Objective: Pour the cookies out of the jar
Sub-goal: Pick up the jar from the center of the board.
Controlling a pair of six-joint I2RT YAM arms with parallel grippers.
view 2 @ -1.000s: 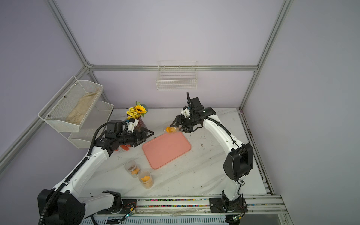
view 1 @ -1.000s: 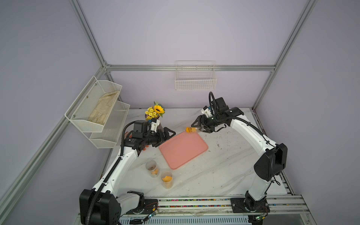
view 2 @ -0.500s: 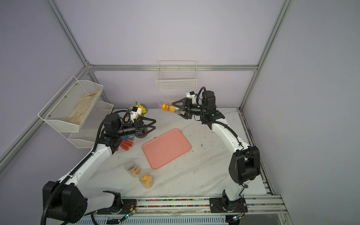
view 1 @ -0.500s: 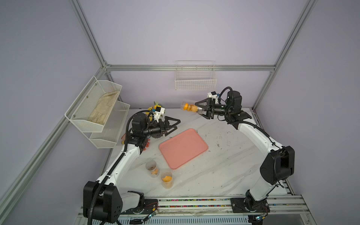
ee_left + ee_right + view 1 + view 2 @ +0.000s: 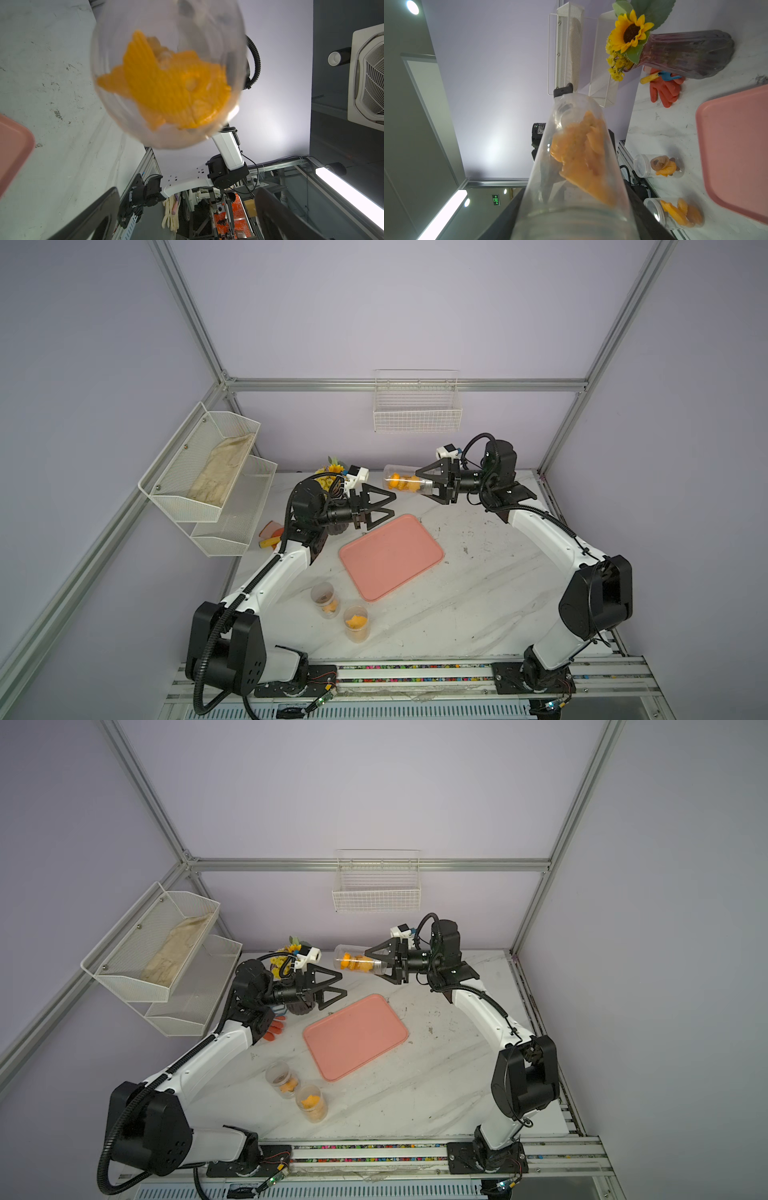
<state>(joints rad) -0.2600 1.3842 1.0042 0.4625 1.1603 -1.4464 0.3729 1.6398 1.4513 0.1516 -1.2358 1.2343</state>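
Note:
A clear jar point(image 5: 405, 483) point(image 5: 357, 963) lies on its side in the air above the tray's far edge, with the orange cookies point(image 5: 402, 482) point(image 5: 353, 963) piled inside. My right gripper point(image 5: 419, 484) point(image 5: 371, 964) is shut on its ridged end; the right wrist view shows the jar point(image 5: 577, 166) and cookies point(image 5: 583, 158) running away from the gripper point(image 5: 576, 218). My left gripper point(image 5: 392, 504) point(image 5: 343, 986) is open, just below and left of the jar's free end. In the left wrist view the jar point(image 5: 166, 72) and cookies point(image 5: 166, 89) loom beyond the gripper point(image 5: 187, 207).
A pink tray point(image 5: 390, 556) lies mid-table under both grippers. Two small jars point(image 5: 325, 599) point(image 5: 356, 622) with orange pieces stand near the front. A sunflower vase point(image 5: 685, 54) and an orange glove point(image 5: 274, 1029) sit behind the left arm. A wire shelf point(image 5: 208, 472) hangs at left.
My right arm has lifted the jar off the table by the tray's far edge and holds it sideways in the air. The left gripper has risen and moved toward the jar's free end.

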